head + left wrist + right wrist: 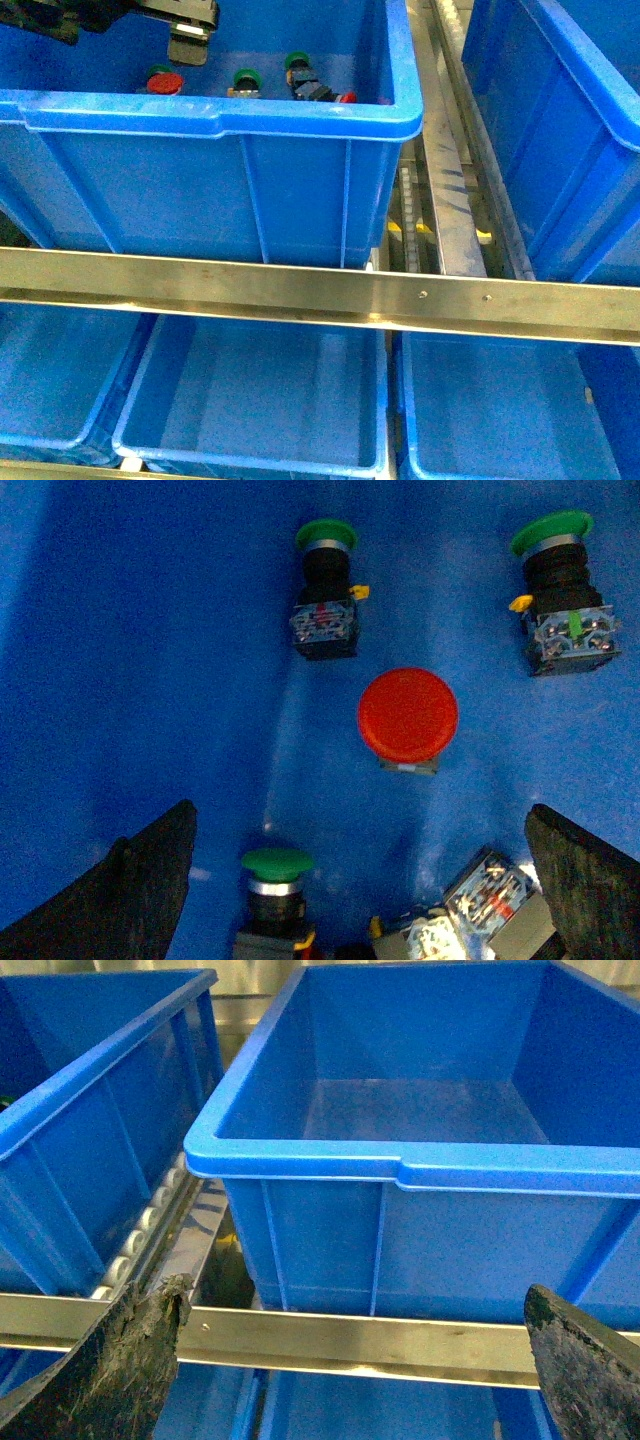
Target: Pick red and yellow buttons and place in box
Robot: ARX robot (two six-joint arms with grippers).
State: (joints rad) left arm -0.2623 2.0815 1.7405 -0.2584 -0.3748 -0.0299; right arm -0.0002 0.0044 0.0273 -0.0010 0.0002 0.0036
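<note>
The red button [408,714] stands cap-up on the floor of the blue bin [300,115]; it also shows in the front view as the red button [165,82]. My left gripper [360,815] hovers open over the bin floor, just short of the red cap, with nothing between its dark fingers [140,880]. In the front view the left gripper [188,35] hangs inside the bin's far left. No yellow button shows. My right gripper [355,1360] is open and empty, facing the empty blue box [300,1155].
Green-capped switches [325,540] [555,540] [277,865] lie around the red one, and another switch [485,905] lies on its side. A metal rail [320,290] crosses in front. More blue bins [250,400] sit on the shelf below.
</note>
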